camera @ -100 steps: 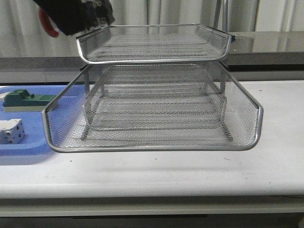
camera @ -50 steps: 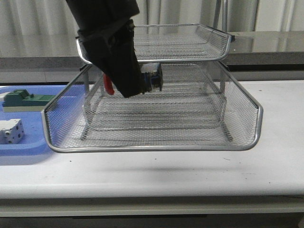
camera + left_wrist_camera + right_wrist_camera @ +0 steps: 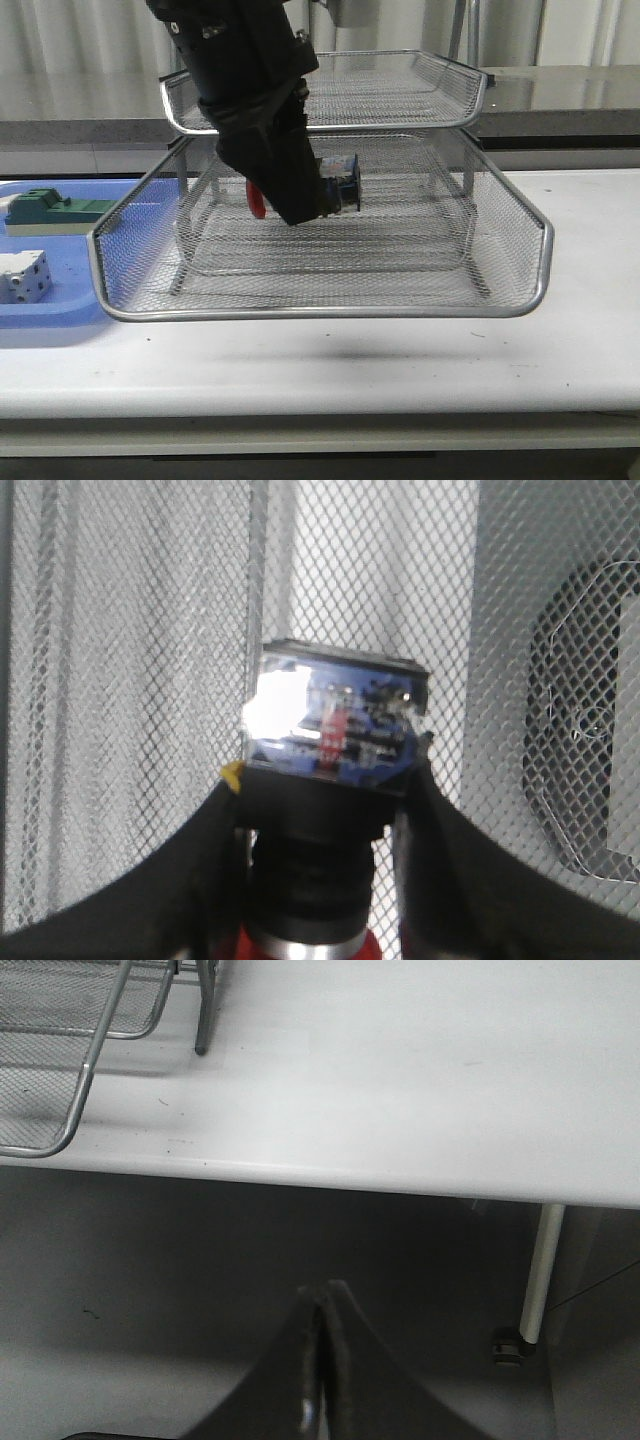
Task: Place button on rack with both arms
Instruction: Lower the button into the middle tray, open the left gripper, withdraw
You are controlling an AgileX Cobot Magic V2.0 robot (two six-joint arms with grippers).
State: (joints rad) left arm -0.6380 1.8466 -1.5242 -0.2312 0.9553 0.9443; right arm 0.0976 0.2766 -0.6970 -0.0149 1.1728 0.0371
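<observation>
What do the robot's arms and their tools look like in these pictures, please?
The left arm is bulky and black; its tool tapers into dark fingers, with a small yellow spot at one pad. The right tool shows two smooth black fingers, curved outward.

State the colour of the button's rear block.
Blue with a clear face, on the button; clearest in the left wrist view.

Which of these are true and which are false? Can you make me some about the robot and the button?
1. The left gripper holds the button. True.
2. The button lies on the rack's top tier. False: it is held in the air over a lower tier of the rack.
3. The right gripper holds something. False: its fingers are shut on nothing.
4. A blue tray sits left of the rack. True.
</observation>
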